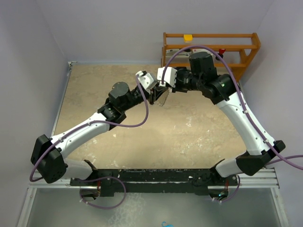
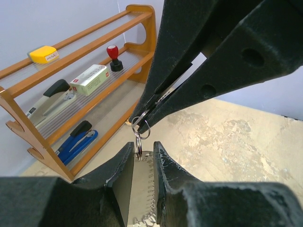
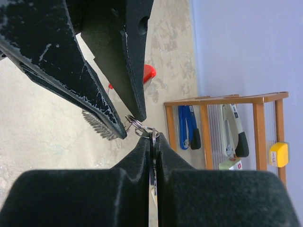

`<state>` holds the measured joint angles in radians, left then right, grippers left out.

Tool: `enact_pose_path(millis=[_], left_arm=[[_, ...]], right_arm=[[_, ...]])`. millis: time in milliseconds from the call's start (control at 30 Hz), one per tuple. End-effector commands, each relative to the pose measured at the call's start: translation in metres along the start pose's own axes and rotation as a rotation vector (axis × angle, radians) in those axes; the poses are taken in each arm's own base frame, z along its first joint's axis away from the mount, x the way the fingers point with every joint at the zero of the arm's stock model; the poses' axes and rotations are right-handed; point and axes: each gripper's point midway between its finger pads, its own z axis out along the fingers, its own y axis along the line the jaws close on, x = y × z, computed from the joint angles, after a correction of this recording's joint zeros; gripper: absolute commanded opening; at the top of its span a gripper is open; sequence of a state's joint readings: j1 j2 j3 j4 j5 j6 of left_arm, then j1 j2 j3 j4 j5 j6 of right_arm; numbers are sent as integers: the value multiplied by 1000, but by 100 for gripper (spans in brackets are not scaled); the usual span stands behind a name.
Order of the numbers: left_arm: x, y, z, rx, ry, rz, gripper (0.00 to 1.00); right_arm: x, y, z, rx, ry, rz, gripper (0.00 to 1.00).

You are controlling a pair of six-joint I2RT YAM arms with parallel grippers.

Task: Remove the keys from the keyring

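Your left gripper (image 2: 142, 150) is part open around the small rings, right gripper (image 3: 154, 138) clamped on a key (image 3: 152, 189), split ring (image 2: 140, 126) between both tips. Yank off-axis and the key slips or the ring jams

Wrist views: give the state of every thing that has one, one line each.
keyring: held, joined to a key by small rings.
key: clamped edge-on, not yet off.
left tool: part open around the small rings.
right tool: shut on the key.
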<state>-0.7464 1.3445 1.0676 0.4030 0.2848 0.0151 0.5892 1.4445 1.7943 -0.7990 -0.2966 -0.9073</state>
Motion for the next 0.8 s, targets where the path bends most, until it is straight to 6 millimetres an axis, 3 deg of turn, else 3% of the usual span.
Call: enact_pose_path(millis=[0, 767], left_arm=[[-19, 4, 4, -5, -66, 5, 20], [-15, 24, 9, -116, -76, -5, 11]], right_arm=[[-16, -11, -9, 60, -49, -19, 0], [-17, -8, -7, 50, -50, -16, 0]])
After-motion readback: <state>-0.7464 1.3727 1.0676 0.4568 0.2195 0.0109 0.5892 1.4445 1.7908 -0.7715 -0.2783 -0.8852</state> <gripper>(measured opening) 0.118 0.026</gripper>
